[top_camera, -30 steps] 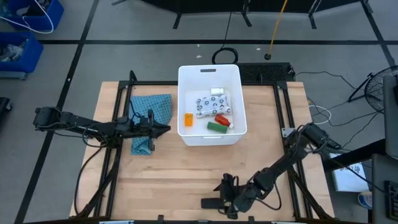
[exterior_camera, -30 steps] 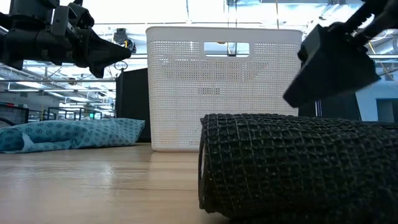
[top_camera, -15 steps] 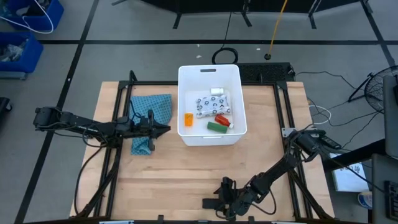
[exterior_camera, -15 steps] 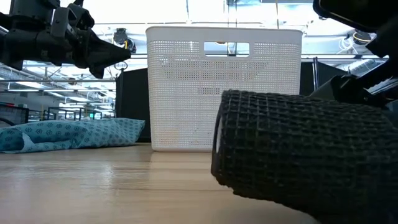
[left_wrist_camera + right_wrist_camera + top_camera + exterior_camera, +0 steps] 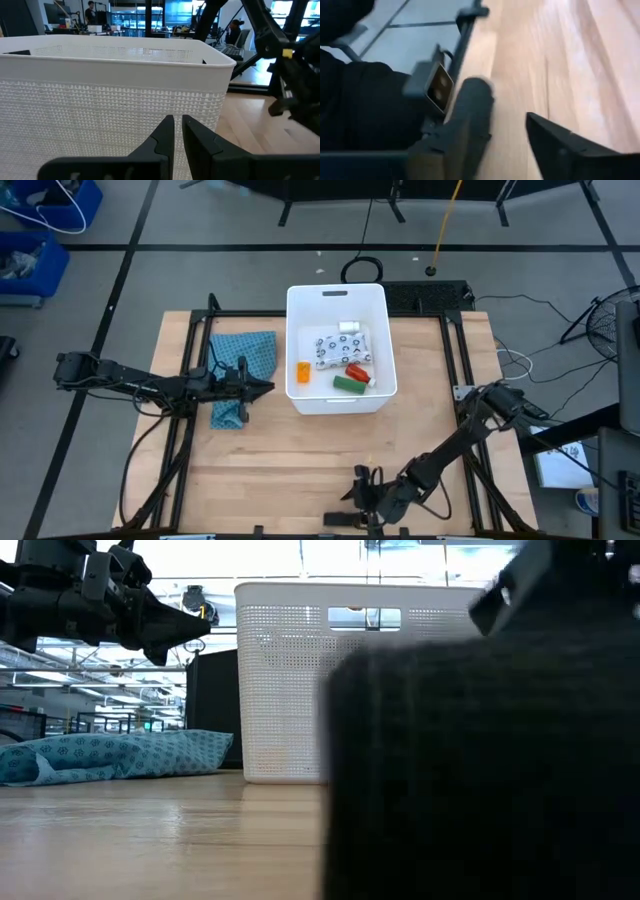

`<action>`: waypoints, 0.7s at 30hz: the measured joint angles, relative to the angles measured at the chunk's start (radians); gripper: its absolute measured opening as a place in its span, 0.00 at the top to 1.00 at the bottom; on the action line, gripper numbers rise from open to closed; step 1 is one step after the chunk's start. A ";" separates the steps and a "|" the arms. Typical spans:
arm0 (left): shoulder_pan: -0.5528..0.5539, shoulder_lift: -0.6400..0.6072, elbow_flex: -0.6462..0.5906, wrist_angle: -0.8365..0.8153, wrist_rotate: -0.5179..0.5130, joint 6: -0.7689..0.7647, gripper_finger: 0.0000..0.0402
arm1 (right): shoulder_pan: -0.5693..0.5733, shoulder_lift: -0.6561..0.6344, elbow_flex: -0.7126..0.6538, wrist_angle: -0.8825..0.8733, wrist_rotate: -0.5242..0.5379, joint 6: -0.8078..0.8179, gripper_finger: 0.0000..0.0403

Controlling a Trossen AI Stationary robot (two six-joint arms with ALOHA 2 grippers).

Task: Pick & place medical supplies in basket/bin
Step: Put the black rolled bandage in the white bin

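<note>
The white tub [image 5: 337,288] stands at the table's far middle. In it lie the dotted packet [image 5: 340,348], white roll [image 5: 349,327], red bottle [image 5: 358,371], green block [image 5: 347,383] and orange bottle [image 5: 303,370]. The black bar [image 5: 343,520] lies on the table at the near edge and fills the right of the low view [image 5: 480,770]. My right gripper [image 5: 358,488] is open right beside it [image 5: 505,105]. My left gripper [image 5: 270,387] is shut and empty, hovering level just left of the tub [image 5: 177,122]. My right gripper stands open beside the black bar [image 5: 360,110], one finger [image 5: 467,120] next to it. I cannot tell whether that finger touches the bar; the bar lies on the table.
A teal patterned cloth [image 5: 240,370] lies left of the tub under my left arm. A small grey camera box [image 5: 430,85] sits at the near edge close to the black bar. Bare wood stretches between the tub and the near edge.
The black bar has slid toward the table's near edge, closer to the low camera, and now covers the right half of that view. My right gripper has stayed close beside it, shifting slightly toward the near edge. My left arm has kept still.
</note>
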 joint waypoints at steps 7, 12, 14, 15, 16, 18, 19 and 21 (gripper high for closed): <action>0.000 0.000 0.000 0.000 0.001 -0.008 0.90 | -0.008 -0.130 0.000 -0.031 -0.017 -0.092 0.81; 0.000 0.000 0.000 -0.001 0.001 -0.010 0.90 | -0.008 -0.167 0.000 -0.093 0.080 -0.080 0.90; 0.000 0.000 0.000 -0.002 0.001 -0.012 0.90 | -0.008 -0.168 0.000 -0.100 0.070 -0.056 0.89; 0.000 0.000 0.000 -0.005 0.002 -0.014 0.90 | -0.008 -0.168 0.000 -0.107 0.044 -0.046 0.87; 0.000 0.000 0.000 -0.007 0.003 -0.014 0.90 | -0.007 -0.168 0.000 -0.118 0.027 -0.029 0.85; 0.000 0.000 0.000 -0.010 0.003 -0.014 0.90 | -0.006 -0.168 0.000 -0.135 0.000 0.029 0.78; 0.000 0.000 0.000 -0.013 0.003 -0.014 0.90 | -0.002 -0.168 0.000 -0.135 -0.015 0.067 0.73; 0.000 0.000 0.000 -0.019 0.003 -0.015 0.90 | 0.013 -0.168 0.000 -0.129 -0.029 0.151 0.62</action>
